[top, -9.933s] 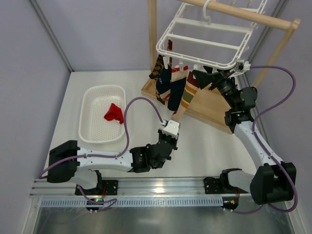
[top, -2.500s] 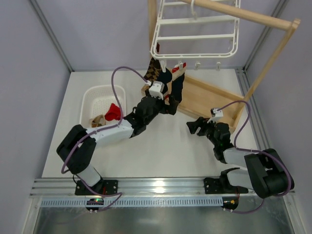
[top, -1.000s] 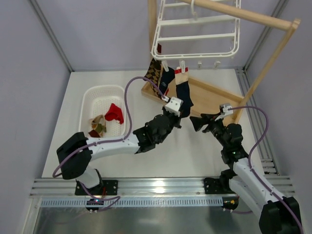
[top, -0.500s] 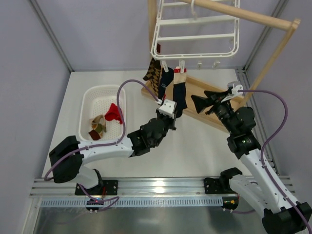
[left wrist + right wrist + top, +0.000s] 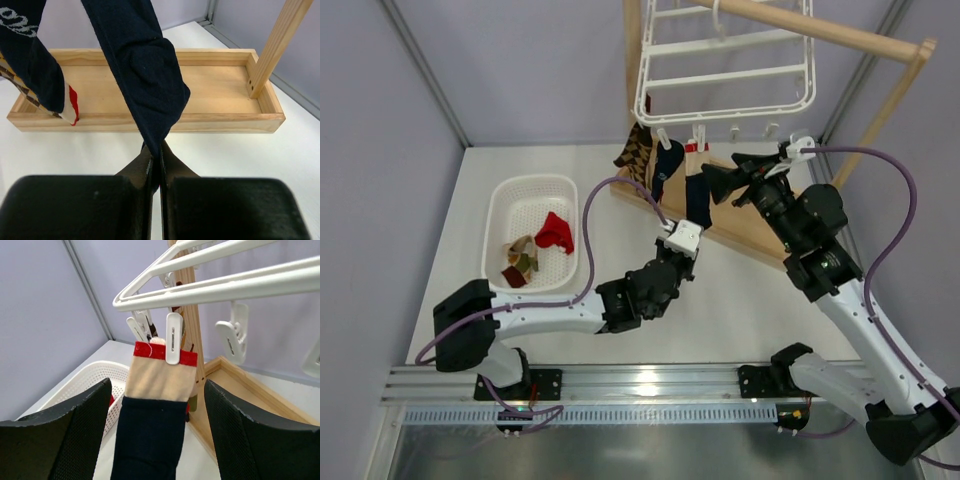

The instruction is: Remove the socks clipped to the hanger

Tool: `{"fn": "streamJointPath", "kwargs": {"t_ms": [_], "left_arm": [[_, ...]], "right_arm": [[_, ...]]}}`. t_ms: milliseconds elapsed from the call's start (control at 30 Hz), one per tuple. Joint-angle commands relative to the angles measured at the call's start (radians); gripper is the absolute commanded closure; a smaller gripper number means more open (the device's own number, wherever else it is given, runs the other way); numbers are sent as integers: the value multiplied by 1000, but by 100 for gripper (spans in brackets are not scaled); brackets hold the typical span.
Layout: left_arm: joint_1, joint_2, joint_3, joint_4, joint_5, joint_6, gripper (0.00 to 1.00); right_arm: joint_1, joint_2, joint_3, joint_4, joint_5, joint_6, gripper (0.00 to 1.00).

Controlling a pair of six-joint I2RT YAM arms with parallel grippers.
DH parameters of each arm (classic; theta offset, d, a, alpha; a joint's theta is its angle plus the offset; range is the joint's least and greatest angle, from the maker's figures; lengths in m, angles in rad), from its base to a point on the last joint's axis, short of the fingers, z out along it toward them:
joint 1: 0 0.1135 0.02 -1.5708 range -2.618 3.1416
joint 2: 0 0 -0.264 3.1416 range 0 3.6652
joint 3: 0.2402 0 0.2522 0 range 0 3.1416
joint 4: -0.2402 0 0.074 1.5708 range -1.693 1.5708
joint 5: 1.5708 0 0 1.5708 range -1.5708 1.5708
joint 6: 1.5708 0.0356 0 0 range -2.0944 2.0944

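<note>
The white hanger (image 5: 724, 62) hangs from the wooden rail, with three socks still clipped along its near rim. They are a brown argyle sock (image 5: 638, 150), a navy sock (image 5: 666, 163) and a navy sock with a cream and red cuff (image 5: 698, 190). My left gripper (image 5: 692, 226) is shut on the toe of that cuffed sock (image 5: 145, 75), pinching it at the tip (image 5: 156, 159). My right gripper (image 5: 157, 440) stands open just short of the same sock, just below its cuff (image 5: 161, 375). A white clip (image 5: 173, 337) grips the red band.
The white basket (image 5: 502, 215) at the left holds a red sock (image 5: 555, 232) and a striped cream one (image 5: 518, 262). The stand's wooden tray base (image 5: 215, 95) and its post (image 5: 280, 45) lie right behind the socks. Empty clips (image 5: 234, 332) dangle from the rim.
My right arm has risen from low over the table to the hanger's rim, its open fingers now just short of the cuffed sock. The left gripper has kept its grip on the toe, shifting slightly.
</note>
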Motion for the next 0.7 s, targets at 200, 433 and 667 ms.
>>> {"fn": "streamJointPath", "kwargs": {"t_ms": [200,433,667], "left_arm": [[-22,37,83,-49,-81,67,100],[-46,42,83,-33,-93,134,100],[-62,55,111,-50,-84,180,100]], "right_arm": [[177,125,251,-164,330,-165,24],[222,231,383,-251,463,-191,24],[258,309,471,-320,534,-211,24]]}}
